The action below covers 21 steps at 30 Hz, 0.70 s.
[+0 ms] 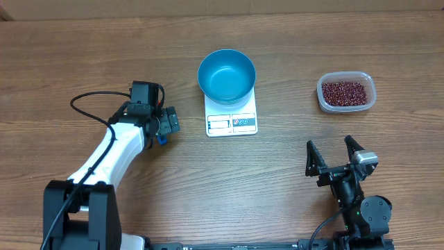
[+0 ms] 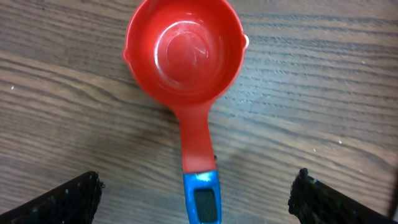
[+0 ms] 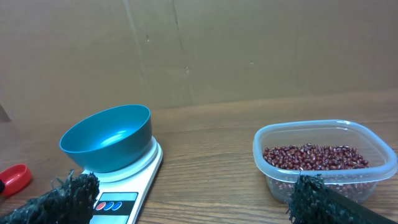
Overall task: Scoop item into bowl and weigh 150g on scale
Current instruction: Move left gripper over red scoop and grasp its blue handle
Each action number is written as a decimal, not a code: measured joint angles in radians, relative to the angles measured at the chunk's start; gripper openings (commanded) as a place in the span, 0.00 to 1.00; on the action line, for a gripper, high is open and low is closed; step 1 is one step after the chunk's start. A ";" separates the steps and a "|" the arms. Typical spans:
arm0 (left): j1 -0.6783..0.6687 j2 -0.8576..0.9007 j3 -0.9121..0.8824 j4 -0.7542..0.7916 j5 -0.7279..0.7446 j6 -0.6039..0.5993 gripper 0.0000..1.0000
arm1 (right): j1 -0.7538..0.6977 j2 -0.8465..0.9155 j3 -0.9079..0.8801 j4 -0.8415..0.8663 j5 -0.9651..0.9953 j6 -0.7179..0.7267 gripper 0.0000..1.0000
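The scale (image 1: 232,119) stood flat on the wooden table (image 1: 83,48), its display panel along the near edge; the readout could not be made out. The blue bowl (image 1: 227,75) sat upright on the far part of the scale. The beans (image 1: 343,92) lay heaped in a clear tub (image 1: 321,98) well to the right of the scale. The left gripper (image 2: 193,199) hung to the left of the scale, pointing down over a red scoop (image 2: 183,53) lying on the table. Its fingers (image 2: 74,196) were spread wide either side of the blue handle end, apparently clear of it. The right gripper (image 1: 330,149) sat nearer than the scale and to its right, released and empty.
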 measured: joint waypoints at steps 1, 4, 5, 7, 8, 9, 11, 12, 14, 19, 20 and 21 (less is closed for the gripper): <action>0.000 0.007 0.000 0.007 -0.001 0.000 0.99 | 0.000 0.000 0.000 0.000 0.000 0.000 1.00; 0.000 0.029 0.000 0.026 -0.004 0.000 0.99 | 0.000 0.000 0.000 0.000 0.000 0.000 1.00; 0.000 0.035 0.000 0.034 -0.006 0.000 0.99 | 0.000 0.000 0.000 0.000 0.000 0.000 1.00; 0.000 0.046 0.001 0.056 -0.008 0.000 0.98 | 0.000 0.000 0.000 0.000 0.000 0.000 1.00; 0.000 0.053 0.001 0.070 -0.011 0.000 0.97 | 0.000 0.000 0.000 0.000 0.000 0.000 1.00; 0.000 0.058 0.001 0.081 -0.011 0.000 0.96 | 0.000 0.000 0.000 0.000 0.000 0.000 1.00; 0.000 0.071 0.001 0.100 -0.011 -0.002 0.93 | 0.000 0.000 0.000 0.000 0.000 0.000 1.00; 0.000 0.076 0.001 0.106 -0.011 -0.003 0.93 | 0.000 0.000 0.000 0.000 0.000 0.000 1.00; 0.000 0.089 0.002 0.119 -0.011 -0.004 0.91 | 0.000 0.000 0.000 0.000 0.000 0.000 1.00; 0.000 0.111 0.002 0.147 -0.011 -0.004 0.89 | 0.000 0.000 0.000 0.000 0.000 0.000 1.00; 0.000 0.113 0.002 0.154 -0.011 -0.004 0.88 | 0.000 0.000 0.000 0.000 0.000 0.000 1.00; 0.000 0.114 0.002 0.160 -0.011 -0.004 0.88 | 0.000 0.000 0.000 0.000 0.000 0.000 1.00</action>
